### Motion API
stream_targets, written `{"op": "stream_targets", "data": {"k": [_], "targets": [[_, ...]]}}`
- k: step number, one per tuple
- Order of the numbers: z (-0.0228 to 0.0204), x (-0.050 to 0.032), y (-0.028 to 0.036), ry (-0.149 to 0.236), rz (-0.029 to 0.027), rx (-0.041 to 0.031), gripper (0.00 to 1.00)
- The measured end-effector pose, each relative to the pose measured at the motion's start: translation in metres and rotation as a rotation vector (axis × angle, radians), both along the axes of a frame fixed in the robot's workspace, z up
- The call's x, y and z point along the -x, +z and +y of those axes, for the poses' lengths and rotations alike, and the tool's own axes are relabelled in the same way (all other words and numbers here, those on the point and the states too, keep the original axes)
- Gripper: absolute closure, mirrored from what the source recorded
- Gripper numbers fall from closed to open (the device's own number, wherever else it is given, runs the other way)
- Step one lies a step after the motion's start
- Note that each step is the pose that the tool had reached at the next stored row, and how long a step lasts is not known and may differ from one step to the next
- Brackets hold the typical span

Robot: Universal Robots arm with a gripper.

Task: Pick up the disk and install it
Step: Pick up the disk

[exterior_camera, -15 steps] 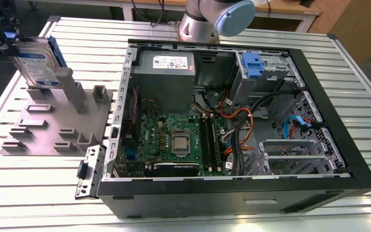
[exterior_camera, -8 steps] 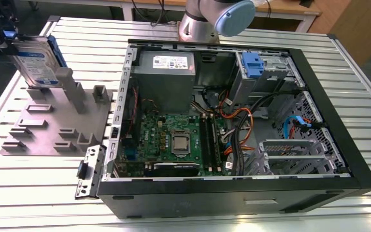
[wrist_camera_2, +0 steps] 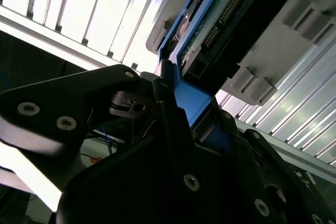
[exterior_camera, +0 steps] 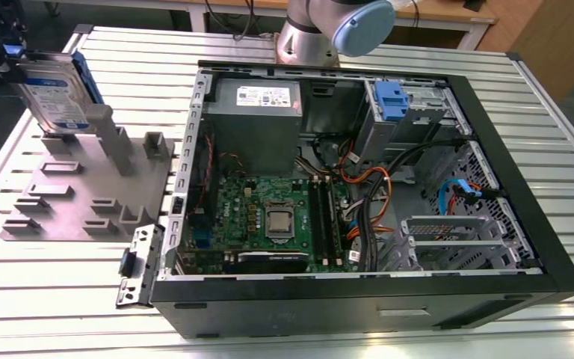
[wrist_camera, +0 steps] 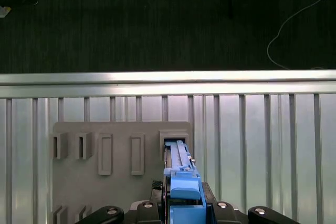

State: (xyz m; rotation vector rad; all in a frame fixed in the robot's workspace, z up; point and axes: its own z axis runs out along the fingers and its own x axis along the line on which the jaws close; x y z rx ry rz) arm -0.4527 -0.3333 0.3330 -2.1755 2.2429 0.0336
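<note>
The disk (exterior_camera: pixel 60 96), a silver drive with a white-and-blue label in a blue carrier frame, stands on edge over a slot of the grey fixture plate (exterior_camera: pixel 68 202) at the exterior view's left. My gripper (exterior_camera: pixel 23 63) is at its upper end, shut on the blue frame. In the first wrist view the disk (wrist_camera: pixel 181 174) runs edge-on from my gripper (wrist_camera: pixel 181 211) down into a fixture slot (wrist_camera: pixel 173 141). The second wrist view shows the black fingers (wrist_camera_2: pixel 168 103) pressed against the blue frame (wrist_camera_2: pixel 191 100). Whether the disk's lower end still rests in the slot I cannot tell.
An open black computer case (exterior_camera: pixel 526 247) lies at the exterior view's right, with a motherboard (exterior_camera: pixel 267 217), a grey power supply (exterior_camera: pixel 257 97), a blue latch (exterior_camera: pixel 392 101) and loose cables. The arm's base (exterior_camera: pixel 327 30) stands behind it. The slatted table's edge (wrist_camera: pixel 168 80) is beyond the fixture.
</note>
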Motion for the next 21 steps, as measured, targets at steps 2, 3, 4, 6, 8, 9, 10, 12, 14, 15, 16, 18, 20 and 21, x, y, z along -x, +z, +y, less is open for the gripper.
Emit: {"op": "stream_targets", "data": {"k": [2,3,4,6,8,9,10,12,14,15,16,18,20,21], "targets": [[0.0000,0.0000,0.0003,0.000,-0.0002,-0.0001,0.63],[0.0000,0.0000,0.0003,0.000,-0.0002,-0.0001,0.63],[0.0000,0.0000,0.0006,0.000,0.0000,0.0000,0.63],[0.0000,0.0000,0.0007,0.000,0.0000,0.0000,0.63],[0.0000,0.0000,0.0010,0.000,0.0001,0.0001,0.63],[0.0000,0.0000,0.0014,0.000,0.0003,0.0001,0.63],[0.0000,0.0000,0.0019,0.000,0.0003,0.0001,0.63],[0.0000,0.0000,0.0031,0.000,0.0001,0.0000,0.63],[0.0000,0.0000,0.0046,0.000,0.0001,0.0001,0.63],[0.0000,0.0000,0.0053,0.000,0.0001,0.0000,0.63],[0.0000,0.0000,0.0062,0.000,0.0001,0.0000,0.63],[0.0000,0.0000,0.0077,0.000,0.0000,0.0000,0.63],[0.0000,0.0000,0.0093,0.000,0.0001,0.0001,0.63],[0.0000,0.0000,0.0101,0.000,0.0000,0.0000,0.63]]}}
